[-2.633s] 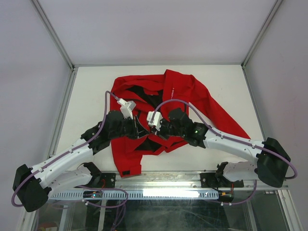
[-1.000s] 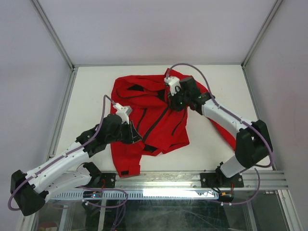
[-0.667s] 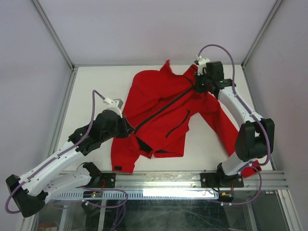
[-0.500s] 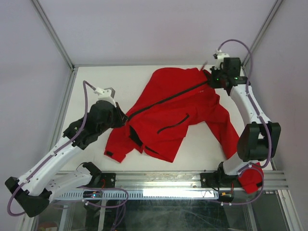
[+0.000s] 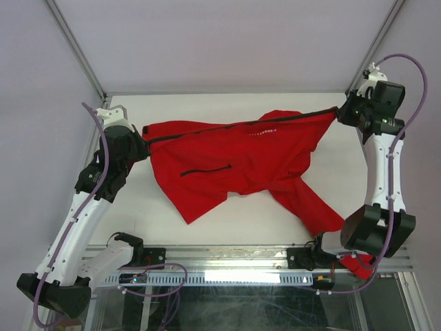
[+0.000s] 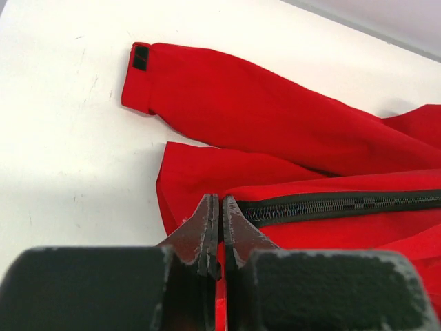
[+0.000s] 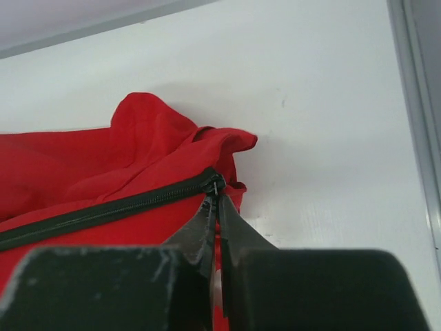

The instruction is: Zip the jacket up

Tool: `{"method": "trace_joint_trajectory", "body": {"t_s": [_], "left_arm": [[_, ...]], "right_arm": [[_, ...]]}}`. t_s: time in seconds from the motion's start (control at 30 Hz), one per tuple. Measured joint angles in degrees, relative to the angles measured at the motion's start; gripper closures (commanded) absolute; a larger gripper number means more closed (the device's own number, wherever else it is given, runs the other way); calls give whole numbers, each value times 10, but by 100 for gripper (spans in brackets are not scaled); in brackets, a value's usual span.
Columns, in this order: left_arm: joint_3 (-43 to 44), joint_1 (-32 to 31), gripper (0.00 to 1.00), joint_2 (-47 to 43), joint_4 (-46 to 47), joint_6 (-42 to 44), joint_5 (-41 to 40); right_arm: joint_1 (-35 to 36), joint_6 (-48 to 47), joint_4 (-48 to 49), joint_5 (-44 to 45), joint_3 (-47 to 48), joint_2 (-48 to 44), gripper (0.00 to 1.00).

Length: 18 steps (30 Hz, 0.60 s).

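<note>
- White table (image 5: 227, 231) is carrying everything; I am seeing bare surface along its far edge and across the near middle.
- The jacket (image 5: 241, 155) is stretching nearly from the table's left edge to its far right corner, front facing up.
- One sleeve (image 5: 310, 207) is trailing toward the near right edge, beside the right arm's base.
- The main zipper (image 5: 241, 125) is running taut in a straight line along the jacket's far edge, between the two grippers.
- The left gripper (image 6: 220, 207) is pressing its fingers together on red fabric at the zipper's left end.
- The right gripper (image 7: 217, 200) is pinching the zipper at its slider, close to the table's right edge.
- A black cuff tab (image 6: 140, 57) is lying flat on the table.
</note>
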Motion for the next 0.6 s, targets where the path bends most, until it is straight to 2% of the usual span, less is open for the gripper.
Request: {"method": "trace_joint_trajectory", "body": {"t_s": [0.07,0.13,0.2,0.27,0.3,0.33,0.43,0.5,0.57,0.6], "left_arm": [[-6,7,100,-6,7,8,10],[-8,13,85,-16,9,16,17],[-8,16,72,-30,11,22,24],[-8,20,49,-55,12,28,25],[-8,22,38,-69,16,30,25],[-8,22,28,-88,19,31,25],[-5,22,8,-146,27,33,27],[2,22,1,-184,29,35,28],[15,22,1,-222,33,37,31],[20,22,1,-235,37,39,34]], "right_arm": [[-3,9,11,-19,-20,-24,100],[-9,18,27,-38,-43,-48,97],[-14,32,47,-53,-71,-76,80],[-20,49,72,-69,-108,-113,57],[-23,59,83,-79,-126,-137,49],[-26,67,93,-89,-142,-162,42],[-27,90,114,-112,-176,-239,28],[-27,101,122,-123,-189,-293,20],[-27,109,129,-127,-202,-352,8],[-27,112,131,-127,-206,-379,7]]}}
